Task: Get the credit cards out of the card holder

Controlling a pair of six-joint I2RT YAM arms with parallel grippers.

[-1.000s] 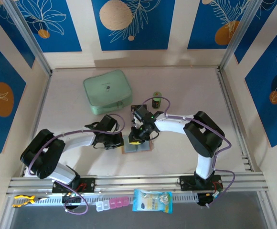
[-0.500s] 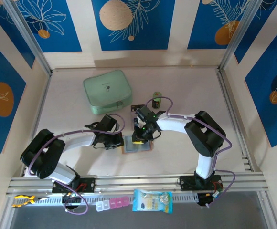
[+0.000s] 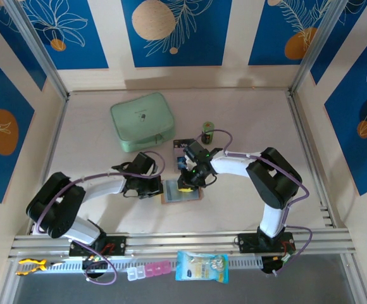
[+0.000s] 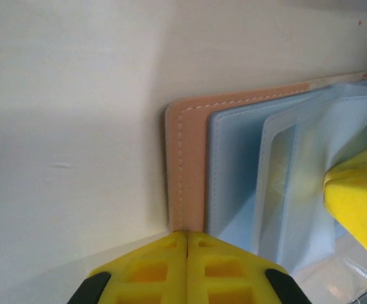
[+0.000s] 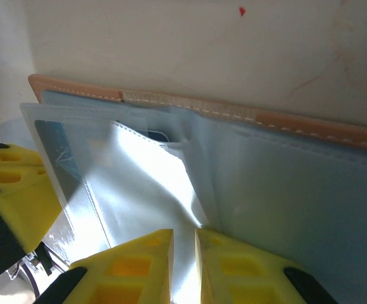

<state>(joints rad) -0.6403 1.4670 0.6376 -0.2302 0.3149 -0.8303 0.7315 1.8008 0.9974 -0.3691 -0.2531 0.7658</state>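
Observation:
The tan card holder (image 3: 186, 195) lies open on the table, its grey clear-plastic pockets facing up. My left gripper (image 3: 159, 188) is shut, its tips (image 4: 186, 233) pressing on the holder's stitched tan left edge (image 4: 185, 164). From the far side my right gripper (image 3: 185, 183) reaches into the pockets. Its jaws (image 5: 183, 233) are nearly closed on a raised clear-plastic pocket leaf (image 5: 149, 183). A light blue card (image 5: 52, 149) sits inside a pocket at the left. A dark edge (image 5: 153, 135) peeks from another pocket. A black card (image 3: 182, 144) lies on the table behind the right gripper.
A mint-green zip case (image 3: 142, 120) sits at the back left, and a small dark-green cylinder (image 3: 207, 130) stands behind the right arm. On the near rail lie a snack packet (image 3: 201, 266), a pink pill box (image 3: 149, 271) and a yellow tool (image 3: 30, 265).
My right gripper has shifted slightly right over the holder, uncovering more of the black card behind it. The left arm has stayed put.

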